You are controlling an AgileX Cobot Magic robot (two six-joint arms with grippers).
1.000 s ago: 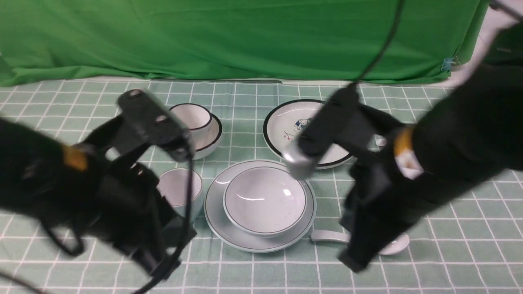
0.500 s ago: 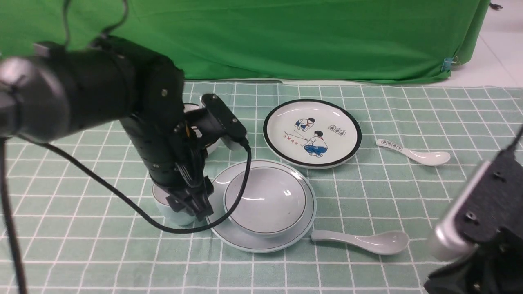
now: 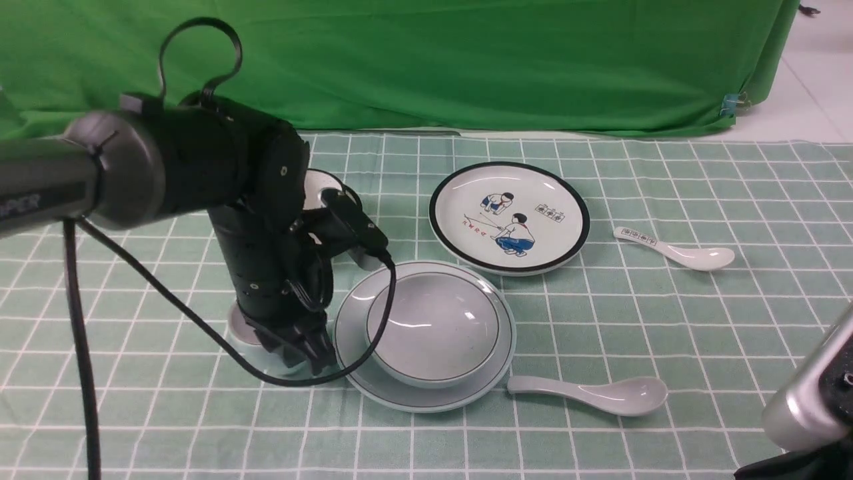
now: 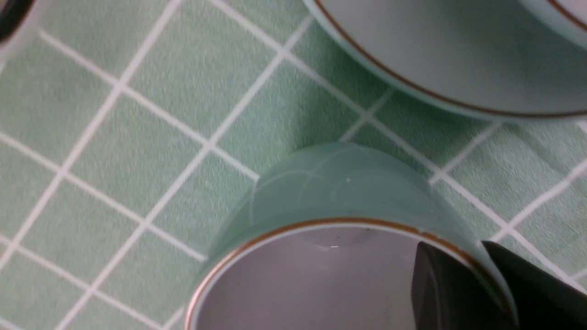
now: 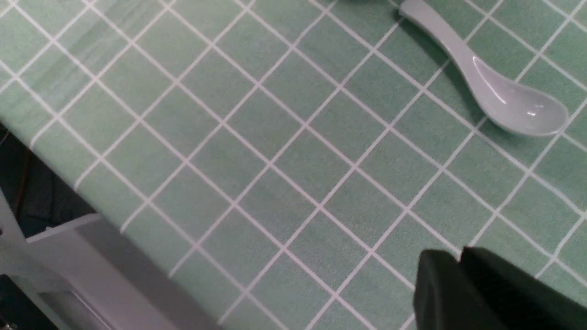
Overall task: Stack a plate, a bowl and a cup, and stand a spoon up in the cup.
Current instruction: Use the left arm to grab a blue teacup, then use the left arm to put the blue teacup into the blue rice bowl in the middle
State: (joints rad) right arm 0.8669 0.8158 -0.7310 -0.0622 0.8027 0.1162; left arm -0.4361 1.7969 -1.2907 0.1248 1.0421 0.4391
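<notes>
The pale blue-grey bowl sits in the pale blue-grey plate at the middle of the table. The cup stands just left of the plate, mostly hidden behind my left arm in the front view. My left gripper is shut on the cup's rim, one finger inside and one outside; it also shows in the front view. The plain white spoon lies right of the plate, also in the right wrist view. My right gripper is slightly open and empty, above bare cloth near the spoon.
A black-rimmed white plate with cartoon children lies behind the stack. A white spoon with a printed handle lies at the right. Black-rimmed white dishes peek from behind my left arm. The table's front edge is close to my right gripper.
My left arm has come down on the cup and closed on its rim. My right arm has drawn back from the middle to the lower right corner.
</notes>
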